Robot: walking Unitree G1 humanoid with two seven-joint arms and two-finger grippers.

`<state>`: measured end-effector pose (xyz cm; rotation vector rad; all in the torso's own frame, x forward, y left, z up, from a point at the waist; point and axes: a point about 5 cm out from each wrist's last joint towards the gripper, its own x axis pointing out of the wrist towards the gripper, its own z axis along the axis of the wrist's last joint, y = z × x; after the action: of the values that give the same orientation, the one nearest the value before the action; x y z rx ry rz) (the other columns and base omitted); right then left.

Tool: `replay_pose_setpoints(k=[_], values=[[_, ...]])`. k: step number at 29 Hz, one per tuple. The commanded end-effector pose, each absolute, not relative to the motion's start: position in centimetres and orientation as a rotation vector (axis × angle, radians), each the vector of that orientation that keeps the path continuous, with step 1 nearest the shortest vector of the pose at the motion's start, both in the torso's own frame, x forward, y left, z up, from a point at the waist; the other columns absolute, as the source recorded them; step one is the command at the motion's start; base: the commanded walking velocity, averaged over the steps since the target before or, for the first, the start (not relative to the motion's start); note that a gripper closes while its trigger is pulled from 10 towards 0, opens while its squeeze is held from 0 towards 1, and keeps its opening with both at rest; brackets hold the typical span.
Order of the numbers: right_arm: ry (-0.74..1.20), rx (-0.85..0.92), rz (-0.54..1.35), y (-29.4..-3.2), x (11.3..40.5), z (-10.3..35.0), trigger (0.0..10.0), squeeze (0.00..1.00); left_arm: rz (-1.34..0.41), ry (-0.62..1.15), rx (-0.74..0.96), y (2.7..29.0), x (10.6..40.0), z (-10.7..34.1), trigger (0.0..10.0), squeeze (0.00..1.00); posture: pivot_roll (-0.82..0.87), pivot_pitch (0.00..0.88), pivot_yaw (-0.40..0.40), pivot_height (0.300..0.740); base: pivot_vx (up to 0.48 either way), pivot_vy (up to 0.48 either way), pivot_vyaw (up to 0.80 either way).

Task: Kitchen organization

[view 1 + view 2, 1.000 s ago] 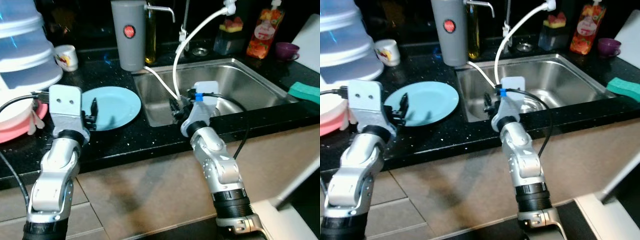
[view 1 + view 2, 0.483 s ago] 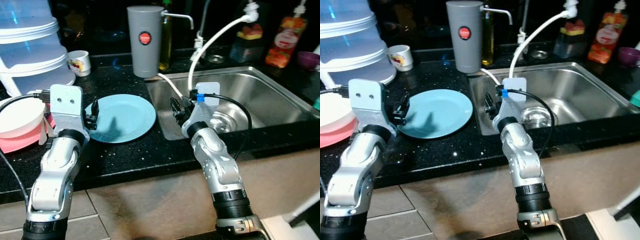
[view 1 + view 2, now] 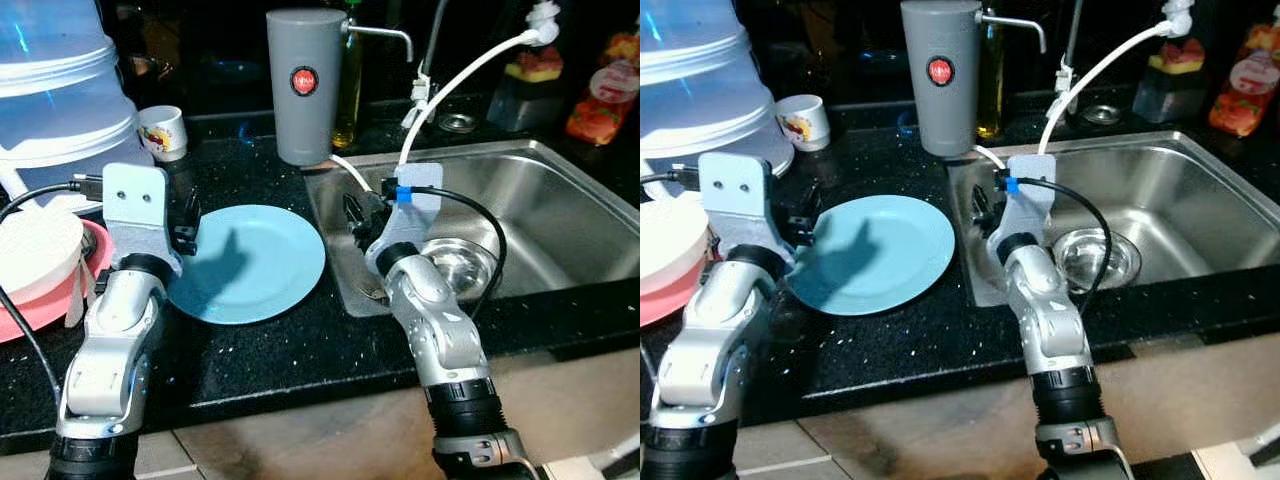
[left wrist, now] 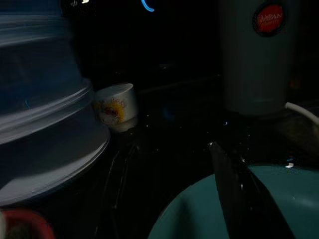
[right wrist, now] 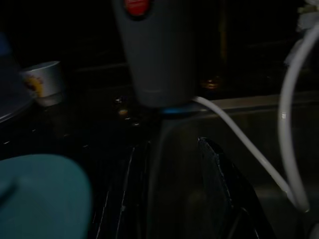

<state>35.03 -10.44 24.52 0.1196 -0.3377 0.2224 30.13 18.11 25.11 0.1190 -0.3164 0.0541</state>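
Closer now, the blue plate (image 3: 250,262) is best approached low by spread-fingered left gripper (image 3: 186,222); right gripper (image 3: 356,214) likewise spread

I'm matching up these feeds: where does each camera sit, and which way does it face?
Eye views: on the head, looking down at the blue plate and sink; both silver arms show.
Left wrist: along the left gripper toward the small cup.
Right wrist: along the right gripper toward the grey canister.
All four share the canister.
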Motion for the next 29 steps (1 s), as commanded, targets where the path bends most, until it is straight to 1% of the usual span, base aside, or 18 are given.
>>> replay_pose_setpoints(k=[1, 16, 20, 22, 23, 29], values=[[-0.334, 0.124, 0.214, -10.6, 35.1, 24.5, 10.0, 0.00, 0.065, -0.298, 0.115, 18.0, 30.3, 24.8, 10.0, 0.00, 0.00, 0.078, 0.053, 0.740, 0.000, 0.000, 0.00], [-0.331, 0.119, 0.204, -10.8, 35.3, 24.6, 10.0, 0.00, 0.088, -0.292, 0.127, 18.1, 30.4, 24.7, 10.0, 0.00, 0.00, 0.085, 0.047, 0.740, 0.000, 0.000, 0.00], [-0.332, 0.110, 0.205, -10.8, 35.4, 24.7, 10.0, 0.00, 0.114, -0.263, 0.147, 18.5, 30.5, 24.4, 10.0, 0.00, 0.00, 0.085, 0.047, 0.740, 0.000, -0.480, 0.00], [-0.337, 0.103, 0.208, -10.7, 35.4, 24.9, 10.0, 0.00, 0.133, -0.262, 0.114, 18.7, 30.5, 24.2, 10.0, 0.00, -0.01, 0.081, 0.044, 0.740, 0.000, -0.304, 0.00], [-0.341, 0.099, 0.208, -10.8, 35.4, 25.1, 10.0, 0.00, 0.143, -0.257, 0.077, 19.0, 30.5, 24.1, 10.0, 0.00, -0.01, 0.081, 0.044, 0.740, 0.000, 0.000, 0.00], [-0.345, 0.093, 0.204, -11.0, 35.5, 25.3, 10.0, 0.00, 0.132, -0.251, 0.110, 19.4, 30.7, 24.2, 10.0, 0.00, -0.01, 0.072, 0.038, 0.740, 0.000, 0.000, 0.00]])
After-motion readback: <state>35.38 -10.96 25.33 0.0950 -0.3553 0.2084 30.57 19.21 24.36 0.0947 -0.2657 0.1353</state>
